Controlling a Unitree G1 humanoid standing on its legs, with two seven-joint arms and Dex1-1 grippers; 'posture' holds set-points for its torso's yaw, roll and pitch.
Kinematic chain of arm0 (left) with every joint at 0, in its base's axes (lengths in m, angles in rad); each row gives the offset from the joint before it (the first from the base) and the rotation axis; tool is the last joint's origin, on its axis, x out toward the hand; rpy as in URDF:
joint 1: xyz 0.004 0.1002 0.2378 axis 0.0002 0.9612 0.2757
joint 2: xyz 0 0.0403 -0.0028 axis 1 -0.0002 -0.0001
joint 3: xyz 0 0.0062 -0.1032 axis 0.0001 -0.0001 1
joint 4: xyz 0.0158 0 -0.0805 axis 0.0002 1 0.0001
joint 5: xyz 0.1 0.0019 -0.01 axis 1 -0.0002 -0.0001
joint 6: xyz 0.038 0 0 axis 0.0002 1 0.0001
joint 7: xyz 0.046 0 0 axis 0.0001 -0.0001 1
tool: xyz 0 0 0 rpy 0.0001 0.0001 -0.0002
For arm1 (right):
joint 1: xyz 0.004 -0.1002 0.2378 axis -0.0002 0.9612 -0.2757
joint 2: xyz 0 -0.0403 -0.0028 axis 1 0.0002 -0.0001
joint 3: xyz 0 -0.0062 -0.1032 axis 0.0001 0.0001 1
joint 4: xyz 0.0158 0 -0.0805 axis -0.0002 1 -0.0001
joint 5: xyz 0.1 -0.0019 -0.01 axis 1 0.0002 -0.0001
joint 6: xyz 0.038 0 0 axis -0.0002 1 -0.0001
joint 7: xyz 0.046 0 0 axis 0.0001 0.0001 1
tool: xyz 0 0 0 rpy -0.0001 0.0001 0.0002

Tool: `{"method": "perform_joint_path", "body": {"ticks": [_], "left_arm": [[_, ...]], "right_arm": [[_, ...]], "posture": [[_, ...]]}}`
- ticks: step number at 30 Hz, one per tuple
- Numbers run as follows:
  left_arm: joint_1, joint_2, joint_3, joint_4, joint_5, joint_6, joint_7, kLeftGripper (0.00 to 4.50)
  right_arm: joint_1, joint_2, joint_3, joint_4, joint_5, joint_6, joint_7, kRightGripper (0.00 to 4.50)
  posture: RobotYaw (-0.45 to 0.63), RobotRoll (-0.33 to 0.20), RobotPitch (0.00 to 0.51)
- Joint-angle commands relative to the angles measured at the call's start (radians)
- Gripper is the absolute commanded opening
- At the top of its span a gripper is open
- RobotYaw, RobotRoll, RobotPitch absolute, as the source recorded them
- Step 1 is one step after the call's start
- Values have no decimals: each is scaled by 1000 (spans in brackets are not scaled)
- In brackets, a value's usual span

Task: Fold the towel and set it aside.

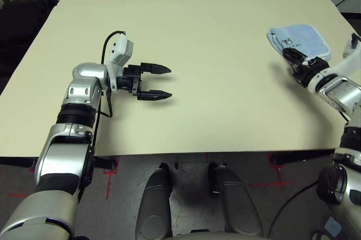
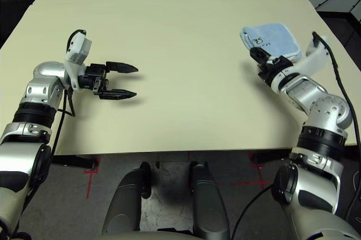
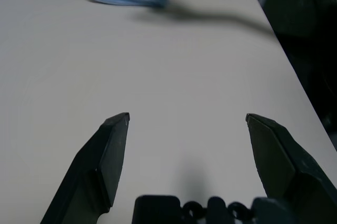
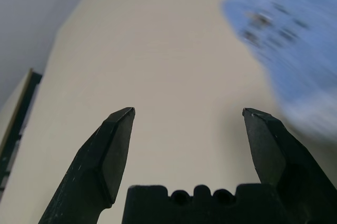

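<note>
A pale cream desk (image 1: pixel 186 53) stretched out in front of the robot. The towel (image 1: pixel 299 38), a small light-blue fluffy cloth, lay folded near the far right side of the desk, a small dark embroidered motif facing up. The right end effector (image 2: pixel 260 62) hung just beside the towel's near edge, its two black fingers spread wide apart with nothing between them; from the wrist camera the towel sat off to one side of the open fingers, not gripped. On the left side of the desk, well apart from the towel, the left end effector (image 1: pixel 157 82) hovered pointing toward the right, its fingers also wide open and empty.
</note>
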Motion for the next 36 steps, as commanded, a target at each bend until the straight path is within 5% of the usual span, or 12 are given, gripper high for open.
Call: {"method": "perform_joint_path", "body": {"ticks": [1, 5, 11, 18, 36], "left_arm": [[-13, -20, 59, -15, -21, 75, 154, 4500], [-28, -65, 131, 27, -10, 54, 386, 4500], [-88, -127, 229, 206, 50, -207, 805, 4500], [-150, -117, 254, 432, 163, -463, 1275, 4500], [-125, -94, 257, 515, 179, -521, 1230, 4500]], "right_arm": [[-48, 30, 64, 81, -87, -87, 36, 4478], [-106, 53, 186, 233, -306, -454, 170, 4478], [-173, 38, 252, 573, -538, -1020, 269, 4478], [-203, 34, 292, 828, -680, -1297, 289, 4478], [-210, 39, 225, 905, -677, -1331, 356, 4478]], "posture": [[-40, 0, 204], [-16, 0, 199], [8, 0, 192], [17, 0, 182], [-9, 0, 192]]}}
